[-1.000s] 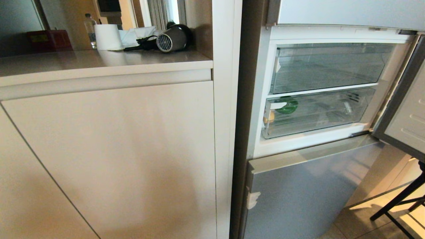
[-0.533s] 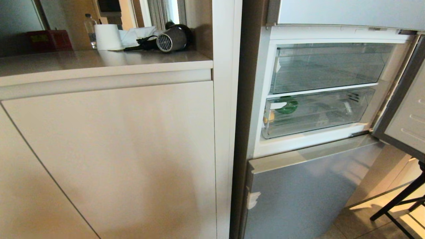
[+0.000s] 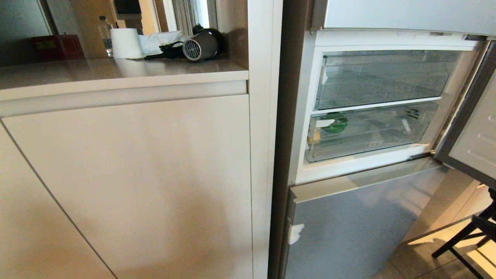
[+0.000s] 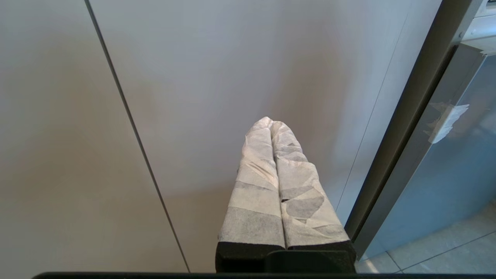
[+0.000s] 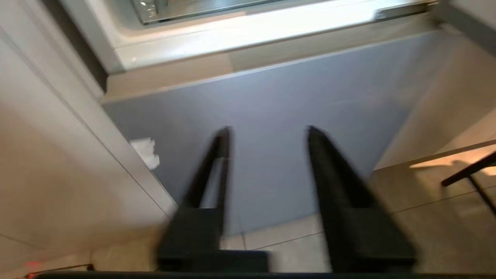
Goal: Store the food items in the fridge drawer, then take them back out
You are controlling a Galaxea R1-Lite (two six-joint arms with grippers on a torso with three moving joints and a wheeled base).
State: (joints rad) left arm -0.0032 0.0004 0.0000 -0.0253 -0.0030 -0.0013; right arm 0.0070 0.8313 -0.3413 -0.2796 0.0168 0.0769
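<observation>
The fridge drawer (image 3: pixel 387 131), the lower of two clear ones, sits pushed in behind the open fridge door. Inside at its left end lie the food items: a dark green bell pepper (image 3: pixel 334 122) and, below it, a tan potato (image 3: pixel 314 135). Neither gripper shows clearly in the head view. My right gripper (image 5: pixel 268 131) is open and empty, its black fingers pointing at the silver-blue lower fridge door (image 5: pixel 271 97) under the open compartment. My left gripper (image 4: pixel 271 121), wrapped in white tape, is shut on nothing in front of a beige cabinet door (image 4: pixel 213 58).
The open fridge door (image 3: pixel 476 131) stands out at the right, with a black stand (image 3: pixel 461 240) on the tiled floor below it. The counter (image 3: pixel 116 71) at the left holds a hair dryer (image 3: pixel 201 44), a white roll (image 3: pixel 126 42) and a water bottle (image 3: pixel 104 33).
The fridge, drawers and food have not moved. A dark shape has come in at the head view's lower right edge beside the black stand.
</observation>
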